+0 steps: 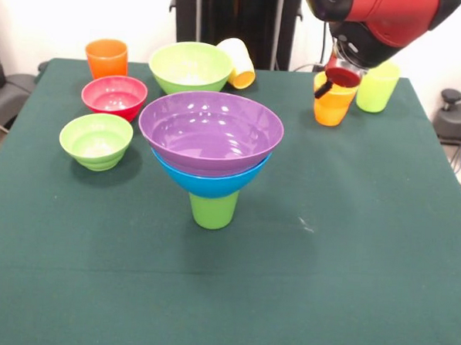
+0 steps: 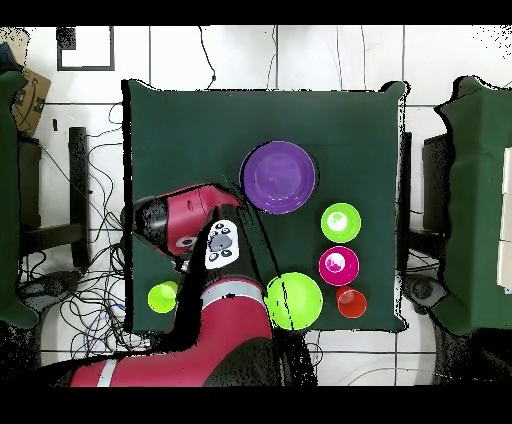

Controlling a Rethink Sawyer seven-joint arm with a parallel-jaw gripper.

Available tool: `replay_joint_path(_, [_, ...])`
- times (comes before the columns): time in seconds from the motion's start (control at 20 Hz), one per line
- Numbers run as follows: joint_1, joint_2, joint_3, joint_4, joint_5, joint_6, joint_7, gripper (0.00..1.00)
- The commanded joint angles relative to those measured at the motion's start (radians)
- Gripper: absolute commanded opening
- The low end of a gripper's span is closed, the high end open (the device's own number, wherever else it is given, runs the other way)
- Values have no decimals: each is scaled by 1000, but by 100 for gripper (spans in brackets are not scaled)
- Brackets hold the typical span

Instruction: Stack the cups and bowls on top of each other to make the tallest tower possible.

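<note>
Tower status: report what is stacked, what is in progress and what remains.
Done: the tower is three pieces, a green cup under a blue bowl under the purple bowl.
In hand: the arm hangs over the orange-yellow cup; a grip cannot be confirmed.
Left: red bowl, both lime bowls and the other cups.

Glossy red arm (image 1: 382,18), black joints, white button panel (image 2: 222,245).

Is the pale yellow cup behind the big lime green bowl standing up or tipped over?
Tipped over: the pale yellow cup lies on its side against the large lime green bowl.
</note>
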Motion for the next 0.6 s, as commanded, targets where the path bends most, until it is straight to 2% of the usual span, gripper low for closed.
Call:
replay_joint_path(0.05, [-15,25,86,62,-48,-131,70,100])
replay_joint_path(0.3, [-12,87,96,10,-54,-200,85,100])
replay_joint_path(0.6, [-8,98,90,-2,-50,-229,88,100])
